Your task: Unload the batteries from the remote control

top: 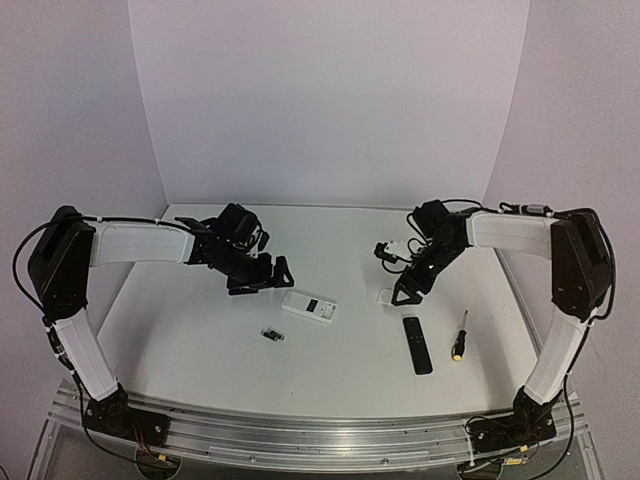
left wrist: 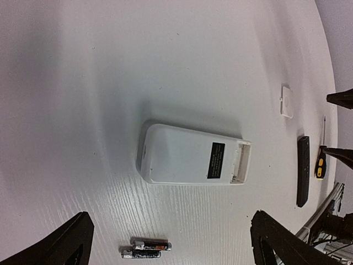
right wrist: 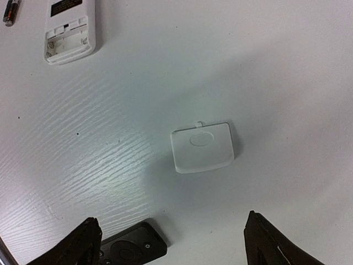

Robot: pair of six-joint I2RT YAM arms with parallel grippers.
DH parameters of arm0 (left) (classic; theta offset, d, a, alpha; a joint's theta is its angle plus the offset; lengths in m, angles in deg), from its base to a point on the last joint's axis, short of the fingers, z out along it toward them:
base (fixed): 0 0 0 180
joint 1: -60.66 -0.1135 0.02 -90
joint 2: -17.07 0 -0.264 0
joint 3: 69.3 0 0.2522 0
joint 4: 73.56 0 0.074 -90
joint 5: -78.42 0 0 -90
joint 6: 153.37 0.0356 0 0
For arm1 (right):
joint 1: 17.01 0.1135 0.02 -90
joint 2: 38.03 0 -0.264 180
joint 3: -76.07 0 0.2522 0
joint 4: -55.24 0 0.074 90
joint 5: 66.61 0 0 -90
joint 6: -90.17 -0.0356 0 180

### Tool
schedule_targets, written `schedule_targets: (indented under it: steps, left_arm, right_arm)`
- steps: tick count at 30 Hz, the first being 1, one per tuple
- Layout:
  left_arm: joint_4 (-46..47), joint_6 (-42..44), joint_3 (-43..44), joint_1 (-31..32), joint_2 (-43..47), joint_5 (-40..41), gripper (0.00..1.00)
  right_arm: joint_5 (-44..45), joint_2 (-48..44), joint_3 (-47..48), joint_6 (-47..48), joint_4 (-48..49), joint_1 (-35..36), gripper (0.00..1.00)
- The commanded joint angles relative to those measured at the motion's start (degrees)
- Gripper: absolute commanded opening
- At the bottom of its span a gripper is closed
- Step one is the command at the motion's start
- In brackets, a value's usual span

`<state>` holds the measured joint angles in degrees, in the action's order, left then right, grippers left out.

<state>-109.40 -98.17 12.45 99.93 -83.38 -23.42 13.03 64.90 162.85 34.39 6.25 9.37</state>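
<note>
Batteries (left wrist: 146, 248) out, remote control (left wrist: 193, 160) bay empty. Left fingers (left wrist: 60, 245) open; right fingers (right wrist: 270, 245) open over the battery cover (right wrist: 202, 147): lift straight up, don't nudge it.

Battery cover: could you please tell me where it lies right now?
In the top view, the cover lies right of centre by the right gripper, right of the white remote and just beyond the black remote.
</note>
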Motion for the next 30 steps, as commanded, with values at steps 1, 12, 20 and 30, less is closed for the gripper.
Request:
schedule_targets:
  steps: [1,12,20,30]
  left_arm:
    - [-1.5,1.6,1.6,-0.4,1.4,0.8,1.0]
    - [-0.9,0.8,2.2,-2.6,-1.0,0.5,1.0]
    - [-0.8,1.1,2.7,-3.4,-2.8,-1.0,1.0]
    - [-1.1,1.5,2.9,-3.9,-3.6,-1.4,1.0]
  right_arm:
    - [-2.9,4.9,6.0,8.5,-4.8,-0.7,0.85]
    - [-0.6,16.3,13.6,9.9,-3.6,-0.7,0.81]
    - [1.0,18.6,12.9,9.3,-1.3,-0.7,0.79]
    - [4.0,20.1,11.5,10.0,-0.6,0.0,0.69]
